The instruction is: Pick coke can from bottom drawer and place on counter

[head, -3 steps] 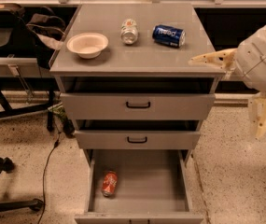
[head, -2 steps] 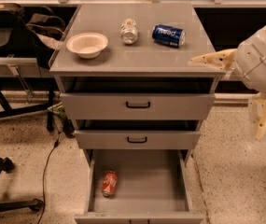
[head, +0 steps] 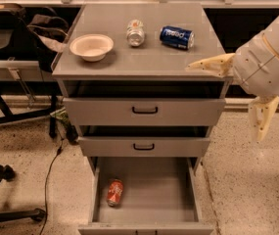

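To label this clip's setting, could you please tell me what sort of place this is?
Likely an office or lab: a grey drawer cabinet on a speckled floor, chair legs and a cable at left. The gripper hangs right of the cabinet, fingers open.

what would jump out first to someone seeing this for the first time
The big pale tool hangs at the right edge beside the cabinet, its fingers spread wide and holding nothing. Down low, the coke can lies on its side at the left of the open bottom drawer. On the counter sit a white bowl, a silver can and a blue can.
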